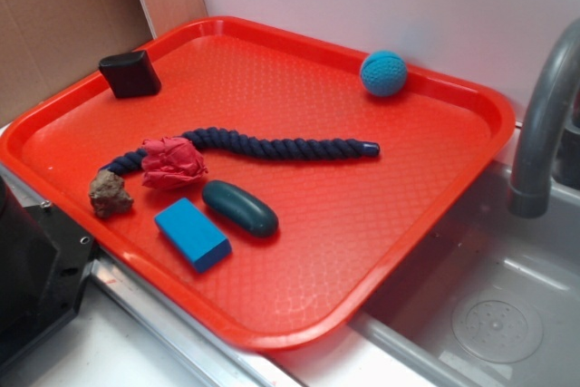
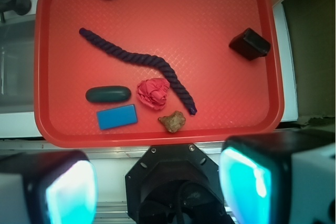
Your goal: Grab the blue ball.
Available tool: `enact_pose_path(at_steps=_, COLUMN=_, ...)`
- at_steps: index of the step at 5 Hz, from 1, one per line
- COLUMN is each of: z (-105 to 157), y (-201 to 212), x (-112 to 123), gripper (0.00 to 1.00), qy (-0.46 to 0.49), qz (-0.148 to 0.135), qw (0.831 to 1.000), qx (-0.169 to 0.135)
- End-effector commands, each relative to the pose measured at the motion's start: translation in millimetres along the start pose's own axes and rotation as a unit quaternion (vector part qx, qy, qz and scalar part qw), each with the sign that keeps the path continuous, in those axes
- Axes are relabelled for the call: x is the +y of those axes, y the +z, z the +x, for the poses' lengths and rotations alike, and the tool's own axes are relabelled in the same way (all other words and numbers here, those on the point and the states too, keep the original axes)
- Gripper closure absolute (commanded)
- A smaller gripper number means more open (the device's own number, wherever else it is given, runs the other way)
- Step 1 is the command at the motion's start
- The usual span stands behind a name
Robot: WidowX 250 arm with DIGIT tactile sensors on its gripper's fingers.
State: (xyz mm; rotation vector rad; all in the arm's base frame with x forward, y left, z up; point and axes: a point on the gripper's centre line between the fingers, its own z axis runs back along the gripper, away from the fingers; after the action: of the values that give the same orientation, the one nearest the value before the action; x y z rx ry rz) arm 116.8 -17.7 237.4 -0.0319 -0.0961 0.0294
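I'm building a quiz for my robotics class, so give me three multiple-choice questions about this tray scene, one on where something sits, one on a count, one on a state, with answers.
1. Where on the red tray is the blue ball?
A. In the middle, on the rope
B. Near the tray's far rim, by the white wall
C. Beside the blue block

2. How many objects lie on the tray?
A. Five
B. Seven
C. Nine

3. What state is the tool in?
A. Open, holding nothing
B. Shut on the ball
C. Shut on the rope

Answers:
1. B, as the ball sits alone close to the rim, apart from the rest.
2. B: ball, dark blue rope, red fabric wad, brown rock, blue block, dark teal capsule, black block.
3. A, as the wrist view shows its fingers spread wide off the tray's near edge.
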Motion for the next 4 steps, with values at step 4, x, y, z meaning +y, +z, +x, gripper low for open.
enact_pose_path(at_steps=4, z=77, y=-102, x=-35, gripper=0.0, qy=0.06, qz=-0.124, qw=0.99, qx=0.02)
